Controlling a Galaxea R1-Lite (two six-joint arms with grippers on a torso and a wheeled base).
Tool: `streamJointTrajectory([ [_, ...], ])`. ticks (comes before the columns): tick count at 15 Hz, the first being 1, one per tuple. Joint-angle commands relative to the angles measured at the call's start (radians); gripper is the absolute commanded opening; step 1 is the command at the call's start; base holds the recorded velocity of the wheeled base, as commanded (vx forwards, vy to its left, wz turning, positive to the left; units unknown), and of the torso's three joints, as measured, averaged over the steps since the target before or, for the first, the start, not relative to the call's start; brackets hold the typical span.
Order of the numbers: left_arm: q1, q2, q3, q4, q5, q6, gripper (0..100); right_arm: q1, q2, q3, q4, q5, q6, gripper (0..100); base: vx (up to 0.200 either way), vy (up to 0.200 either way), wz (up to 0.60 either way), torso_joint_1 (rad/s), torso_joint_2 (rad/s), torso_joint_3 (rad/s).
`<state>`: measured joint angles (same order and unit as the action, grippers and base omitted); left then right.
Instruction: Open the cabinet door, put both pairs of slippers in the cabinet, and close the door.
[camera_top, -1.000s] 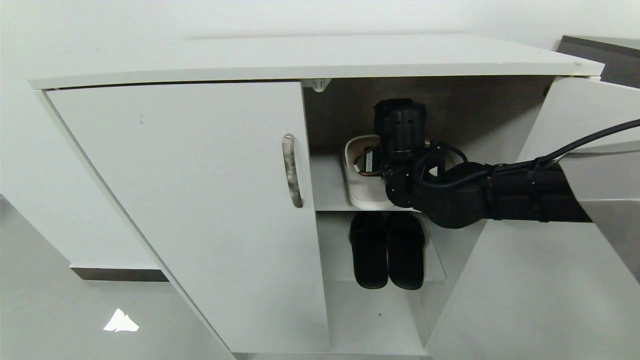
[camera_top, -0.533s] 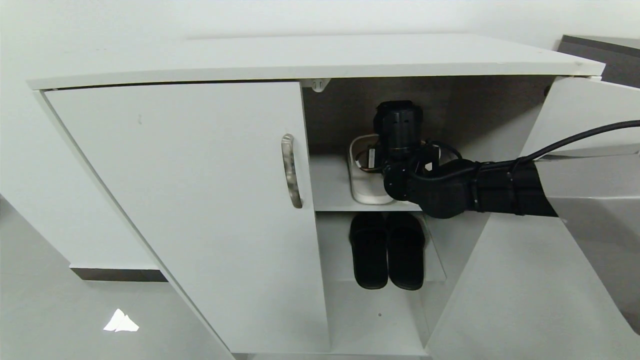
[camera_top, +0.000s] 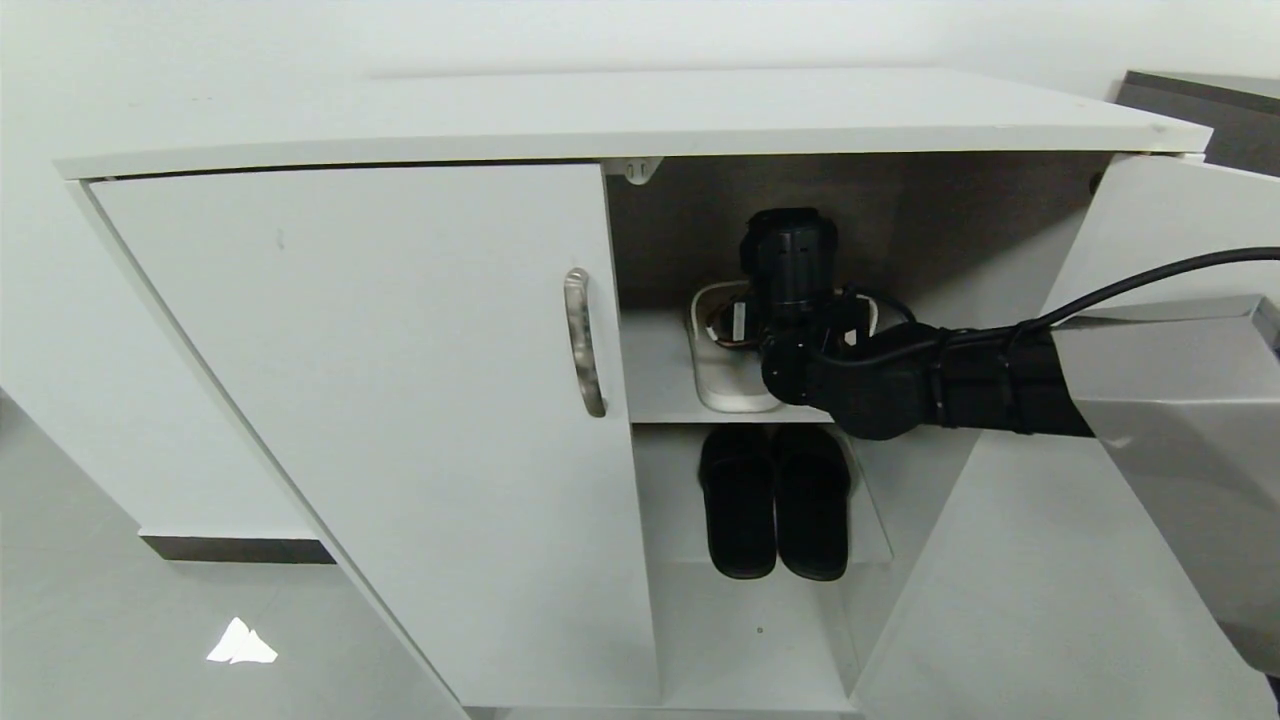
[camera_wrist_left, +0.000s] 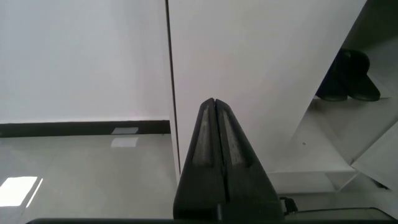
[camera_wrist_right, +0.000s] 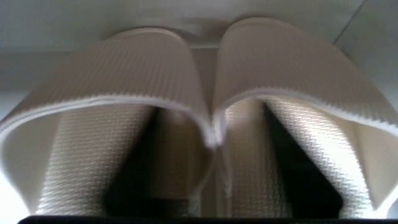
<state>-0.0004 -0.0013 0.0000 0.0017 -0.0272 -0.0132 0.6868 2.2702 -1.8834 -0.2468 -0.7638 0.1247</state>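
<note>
White slippers (camera_top: 725, 388) are side by side on the cabinet's upper shelf (camera_top: 652, 372), with the right gripper (camera_top: 742, 322) right at them. Its jaws are opening, not pinching the straps. The smart play looks like this: settle them flat, clear of the front edge, then back straight out. Black slippers (camera_top: 775, 500) sit on the shelf below. Left gripper (camera_wrist_left: 215, 146), jaws pressed together, hangs outside the cabinet.
</note>
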Motion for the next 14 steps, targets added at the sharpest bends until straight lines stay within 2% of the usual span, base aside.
streamJointTrajectory([
  [1, 0.0, 0.001, 0.0, 0.0, 0.0, -0.001, 0, 0.01, -0.032, 0.027, 0.0, 0.0, 0.006, 100, 0.0, 0.0, 0.0, 0.0, 0.0, 0.0],
  [9, -0.001, 0.001, 0.0, 0.0, 0.0, -0.001, 0, 0.077, -0.248, 0.314, -0.009, 0.0, 0.015, 100, 0.0, 0.0, 0.0, 0.0, 0.0, 0.0],
  [14, 0.0, 0.001, 0.0, 0.0, 0.0, -0.001, 0, 0.102, -0.322, 0.422, -0.011, 0.009, 0.079, 100, -0.2, 0.0, 0.0, 0.005, 0.01, 0.0],
])
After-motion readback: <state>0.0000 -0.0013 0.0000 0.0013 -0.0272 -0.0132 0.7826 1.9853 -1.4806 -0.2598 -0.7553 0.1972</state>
